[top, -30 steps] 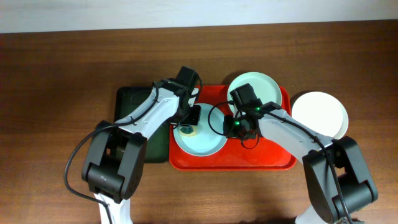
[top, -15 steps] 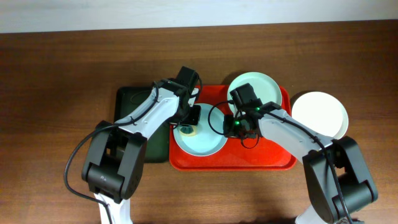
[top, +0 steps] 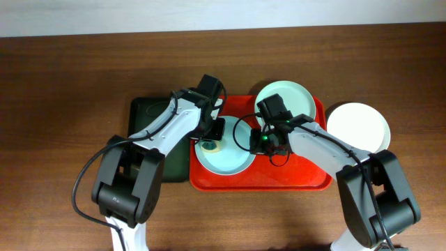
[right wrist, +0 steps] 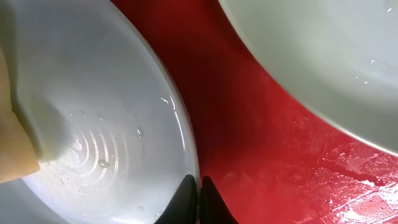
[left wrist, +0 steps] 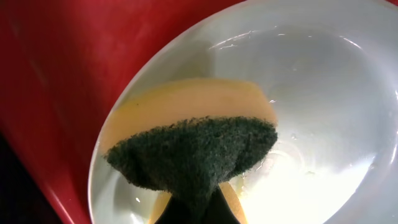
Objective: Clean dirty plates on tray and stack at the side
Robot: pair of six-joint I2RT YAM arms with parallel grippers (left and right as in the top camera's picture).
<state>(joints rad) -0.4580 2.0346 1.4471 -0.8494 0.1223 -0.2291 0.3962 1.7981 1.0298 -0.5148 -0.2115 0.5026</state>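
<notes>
At the left of the overhead view the dark green tray (top: 148, 132) lies against the red tray (top: 293, 180). Over the red tray's left half the left gripper (top: 209, 143) is clamped on a sponge (left wrist: 193, 152), green scouring face outermost and yellow foam behind it, pressed into the mint plate (top: 228, 159). The foam is soft and will give under pressure. The plate is stiff, glossy and wet (water beads show in both wrist views), so I judge it slick and likely to skate on the smooth tray when pushed.

Just right of it, the right gripper (top: 265, 142) has its jaws closed on that plate's right rim, pinning it. The raised rim is the sensible place to hold, since the flat well gives a two-finger grip nothing to bite on. A pinch there needs to be firm, as the glaze is wet.

At the tray's upper right sits the second mint plate (top: 287, 97). Off the tray at the far right rests the white plate (top: 359, 129), the likely base for the stack.
</notes>
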